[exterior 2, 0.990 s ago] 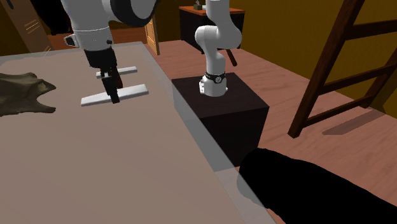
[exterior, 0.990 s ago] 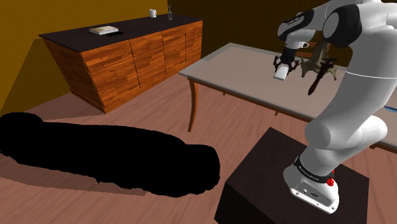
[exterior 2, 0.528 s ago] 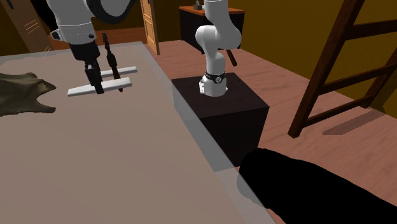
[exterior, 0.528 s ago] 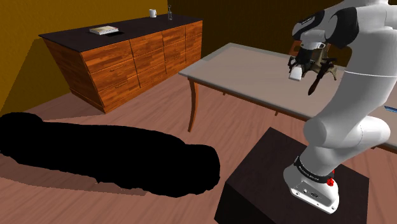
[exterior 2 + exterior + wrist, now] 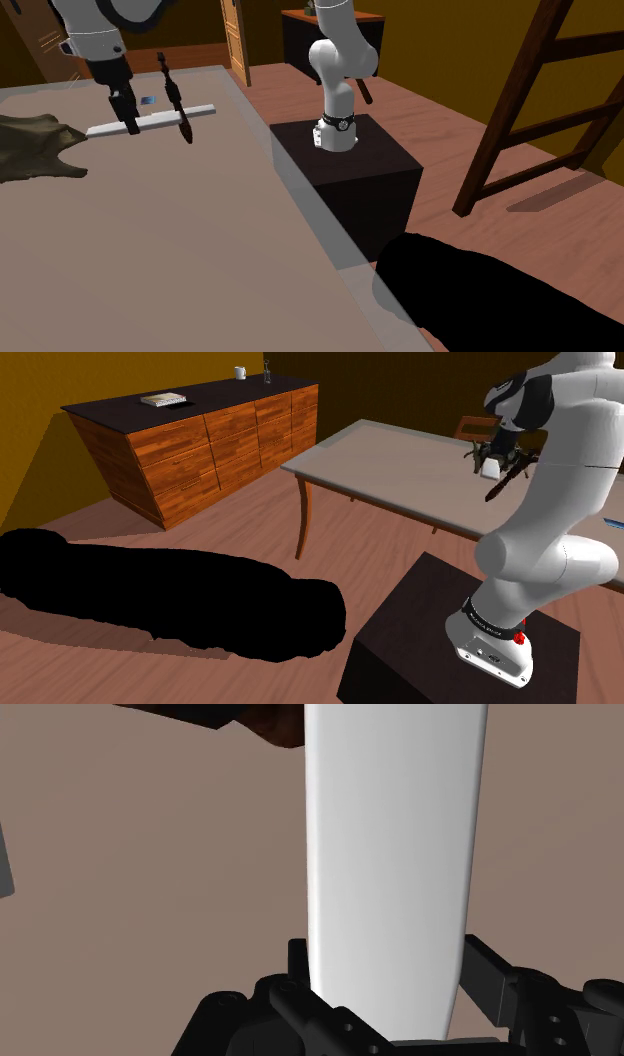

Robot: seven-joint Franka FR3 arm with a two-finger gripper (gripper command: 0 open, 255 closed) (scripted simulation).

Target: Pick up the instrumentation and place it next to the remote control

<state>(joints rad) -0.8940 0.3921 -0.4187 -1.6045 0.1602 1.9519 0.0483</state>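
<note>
Presently, shoulder view: all-black two-finger gripper [image 5: 489, 458] over the far side of the pale-topped table [image 5: 380, 457], clamped on a long flat white bar [image 5: 490, 469], the instrumentation; slender dark pointed object [image 5: 503, 479] just beside.

Second exterior view: gripper [image 5: 130, 124] gripping the white bar [image 5: 165, 120] near its middle, roughly level above the table top [image 5: 180, 250]; dark pointed object [image 5: 176, 95] close by; olive-brown crumpled hide [image 5: 35, 150] near the bar's end at that view's left.

Wrist view: white bar [image 5: 395, 854] clasped between both black fingers [image 5: 300, 994], brown table surface [image 5: 150, 854] behind.
</note>
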